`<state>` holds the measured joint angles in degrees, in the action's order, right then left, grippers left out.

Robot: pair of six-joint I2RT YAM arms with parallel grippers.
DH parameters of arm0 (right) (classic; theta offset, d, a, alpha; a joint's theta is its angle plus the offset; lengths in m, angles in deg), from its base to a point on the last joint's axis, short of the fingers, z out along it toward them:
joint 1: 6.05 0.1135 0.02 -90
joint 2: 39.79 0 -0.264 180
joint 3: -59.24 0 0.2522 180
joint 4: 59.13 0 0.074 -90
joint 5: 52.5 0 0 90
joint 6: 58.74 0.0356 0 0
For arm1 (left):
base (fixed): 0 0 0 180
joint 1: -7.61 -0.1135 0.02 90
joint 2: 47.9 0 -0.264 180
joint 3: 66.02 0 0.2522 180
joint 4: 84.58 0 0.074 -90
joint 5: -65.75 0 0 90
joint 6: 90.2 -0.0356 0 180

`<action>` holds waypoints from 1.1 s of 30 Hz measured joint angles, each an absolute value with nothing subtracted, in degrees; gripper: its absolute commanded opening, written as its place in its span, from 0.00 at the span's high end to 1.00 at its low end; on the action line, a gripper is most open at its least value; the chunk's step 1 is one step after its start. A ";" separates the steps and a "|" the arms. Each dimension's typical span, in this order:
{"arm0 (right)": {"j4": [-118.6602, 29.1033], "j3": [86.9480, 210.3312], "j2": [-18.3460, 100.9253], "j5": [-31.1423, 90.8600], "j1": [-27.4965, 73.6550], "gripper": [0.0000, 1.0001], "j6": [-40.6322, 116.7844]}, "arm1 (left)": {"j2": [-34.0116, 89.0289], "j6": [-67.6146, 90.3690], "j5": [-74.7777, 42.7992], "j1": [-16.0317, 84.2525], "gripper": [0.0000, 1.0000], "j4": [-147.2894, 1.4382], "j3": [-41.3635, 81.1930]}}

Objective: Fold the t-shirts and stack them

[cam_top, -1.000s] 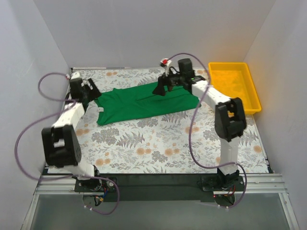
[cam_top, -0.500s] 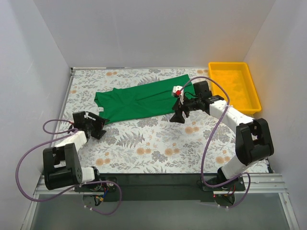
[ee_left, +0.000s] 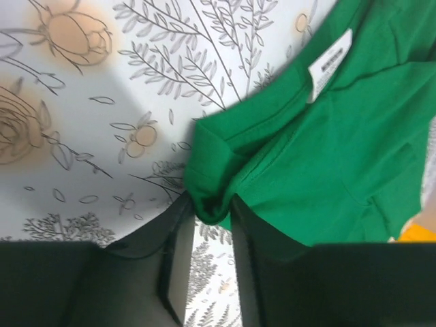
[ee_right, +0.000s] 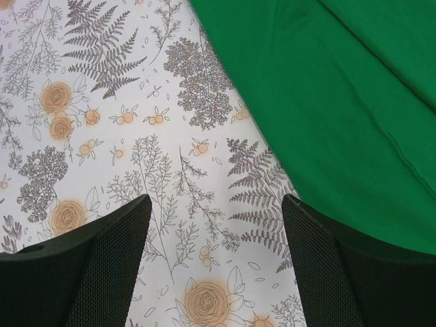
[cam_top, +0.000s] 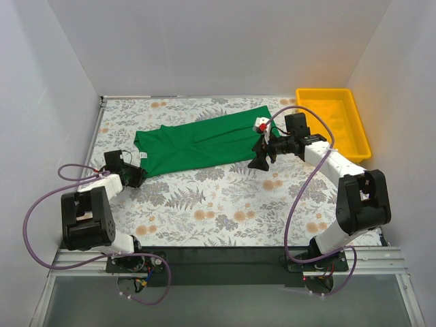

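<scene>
This looks like a robot lab test cell. Plain white walls (cam_top: 218, 48) close in a table with a flowered cover (cam_top: 204, 204). The left arm (cam_top: 85, 214) and right arm (cam_top: 325, 158) are bolted to a metal rail (cam_top: 381, 257), and purple cables (cam_top: 27, 225) hang loose.

Yellow tray (cam_top: 332, 121) at far-right corner of floral table (cam_top: 225, 204)

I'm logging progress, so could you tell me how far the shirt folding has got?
Done: the t-shirt looks folded lengthwise into a long strip. In hand: the left gripper pinches a corner near the neck label; the right gripper hangs open beside its near edge. Left: folding it crosswise and stacking.
</scene>
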<state>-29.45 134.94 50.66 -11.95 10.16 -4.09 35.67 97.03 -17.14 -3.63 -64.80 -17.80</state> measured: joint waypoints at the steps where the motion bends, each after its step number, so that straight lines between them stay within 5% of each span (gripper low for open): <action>1: -29.47 134.87 50.66 -11.95 10.03 0.17 -4.27 | 35.85 96.66 -17.94 -3.61 0.77 -64.39 -17.56; 6: -28.71 134.06 50.64 -9.39 9.35 0.17 -8.33 | 36.81 94.16 -22.14 -3.66 0.85 -61.89 -15.22; 18: -25.04 126.41 50.07 13.69 8.59 0.16 -45.75 | 43.80 87.21 -25.24 -8.25 0.88 -60.32 -7.55; 24: -26.83 129.54 56.28 17.73 9.31 0.22 -52.61 | 44.13 85.36 -24.24 -8.95 0.88 -60.30 -7.20; 30: -30.06 132.03 60.57 20.09 11.38 0.38 -53.10 | 44.20 84.11 -23.56 -9.80 0.90 -60.04 -6.98; 33: -31.68 132.84 62.14 21.12 12.15 0.59 -52.61 | 44.72 83.48 -22.71 -10.24 0.91 -59.55 -6.26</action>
